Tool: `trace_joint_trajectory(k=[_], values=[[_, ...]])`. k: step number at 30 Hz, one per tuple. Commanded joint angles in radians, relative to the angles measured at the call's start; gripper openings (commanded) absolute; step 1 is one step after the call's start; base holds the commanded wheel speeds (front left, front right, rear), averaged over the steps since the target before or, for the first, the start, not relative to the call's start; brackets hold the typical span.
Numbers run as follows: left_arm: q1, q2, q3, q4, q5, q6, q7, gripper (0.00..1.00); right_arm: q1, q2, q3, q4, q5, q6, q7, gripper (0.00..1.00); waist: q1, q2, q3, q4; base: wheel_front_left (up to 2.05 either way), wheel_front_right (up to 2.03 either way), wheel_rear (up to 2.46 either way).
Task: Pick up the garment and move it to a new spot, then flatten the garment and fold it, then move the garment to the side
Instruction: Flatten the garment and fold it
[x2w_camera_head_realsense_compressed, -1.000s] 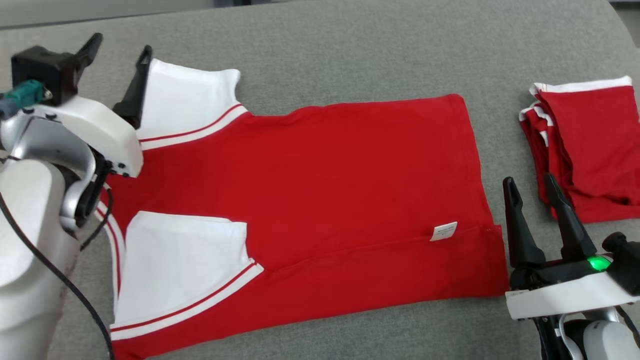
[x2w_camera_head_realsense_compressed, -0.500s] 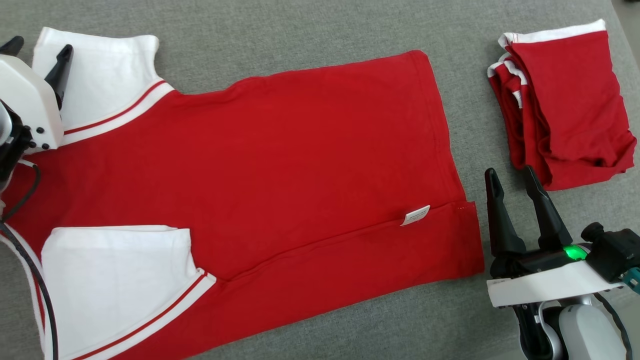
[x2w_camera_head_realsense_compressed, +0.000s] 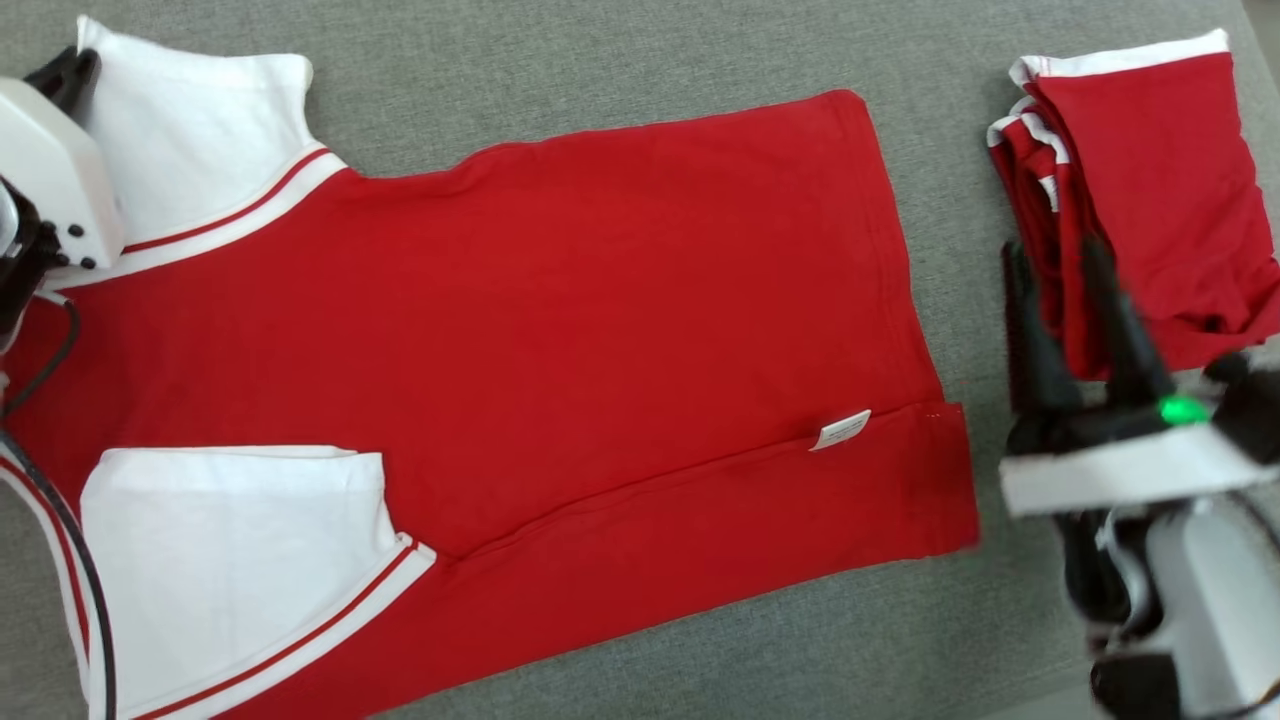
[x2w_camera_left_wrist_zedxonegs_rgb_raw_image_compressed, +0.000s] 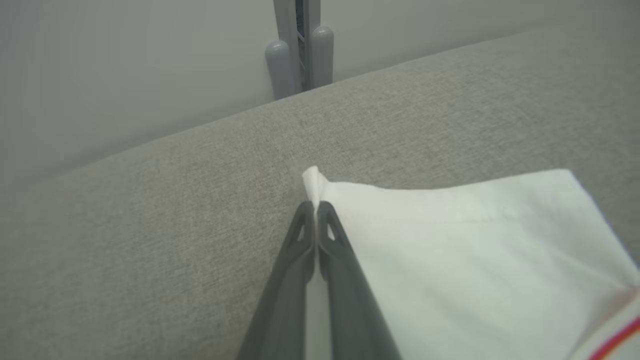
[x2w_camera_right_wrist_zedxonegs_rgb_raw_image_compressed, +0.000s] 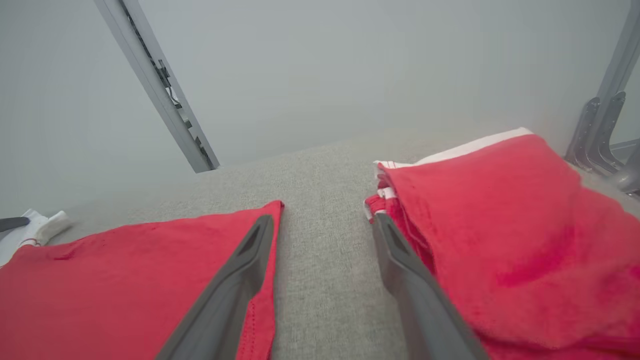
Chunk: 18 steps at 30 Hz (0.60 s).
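Observation:
The garment (x2w_camera_head_realsense_compressed: 560, 320), a red jersey with white sleeves and striped trim, lies flat across the grey surface with a small white label (x2w_camera_head_realsense_compressed: 840, 430) near its hem. My left gripper (x2w_camera_left_wrist_zedxonegs_rgb_raw_image_compressed: 315, 210) is shut on the far corner of the upper white sleeve (x2w_camera_left_wrist_zedxonegs_rgb_raw_image_compressed: 450, 250), and its white housing (x2w_camera_head_realsense_compressed: 50, 170) sits at the far left of the head view. My right gripper (x2w_camera_head_realsense_compressed: 1055, 260) stands open over the gap between the garment's hem (x2w_camera_right_wrist_zedxonegs_rgb_raw_image_compressed: 150, 270) and the folded pile, holding nothing. In its own wrist view the right gripper (x2w_camera_right_wrist_zedxonegs_rgb_raw_image_compressed: 325, 225) has grey surface between its fingers.
A pile of folded red garments with white trim (x2w_camera_head_realsense_compressed: 1150, 190) (x2w_camera_right_wrist_zedxonegs_rgb_raw_image_compressed: 500, 240) lies at the right, close to my right fingers. The grey padded surface (x2w_camera_head_realsense_compressed: 620, 60) ends at a pale wall with metal rails (x2w_camera_right_wrist_zedxonegs_rgb_raw_image_compressed: 155, 85) and a bracket (x2w_camera_left_wrist_zedxonegs_rgb_raw_image_compressed: 300, 50).
My left gripper has closed on the sleeve corner. My right gripper has moved down toward the folded pile. The camera has tilted down since the first frame.

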Motion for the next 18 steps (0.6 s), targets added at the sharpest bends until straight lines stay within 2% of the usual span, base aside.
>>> trace_joint_trajectory(k=[1, 5, 10, 15, 18], values=[[-0.023, -0.004, -0.004, -0.006, 0.003, -0.001, -0.014, 0.00, -0.061, -0.028, -0.004, 0.021, 0.018, 0.000, 0.007, 1.00, 0.0000, 0.0000, 0.003, 0.010, 0.00, 0.00, 0.00], [-0.051, -0.038, -0.026, -0.017, 0.008, -0.003, -0.031, 0.00, -0.211, -0.084, 0.032, 0.113, 0.066, 0.000, 0.054, 1.00, 0.0000, 0.0000, 0.010, 0.050, 0.00, 0.00, 0.00], [-0.092, -0.090, -0.063, -0.034, 0.016, -0.005, -0.056, 0.00, -0.383, -0.160, 0.135, 0.259, 0.113, 0.000, 0.140, 1.00, 0.0000, 0.0000, 0.026, 0.109, 0.00, 0.00, 0.00], [-0.119, -0.125, -0.091, -0.044, 0.017, -0.008, -0.085, 0.00, -0.482, -0.213, 0.225, 0.389, 0.160, 0.000, 0.224, 1.00, 0.0000, 0.0000, 0.033, 0.153, 0.00, 0.00, 0.00], [-0.130, -0.127, -0.100, -0.053, 0.015, -0.009, -0.102, 0.00, -0.512, -0.233, 0.267, 0.428, 0.188, 0.001, 0.254, 1.00, 0.0000, 0.0000, 0.034, 0.164, 0.00, 0.00, 0.00]])
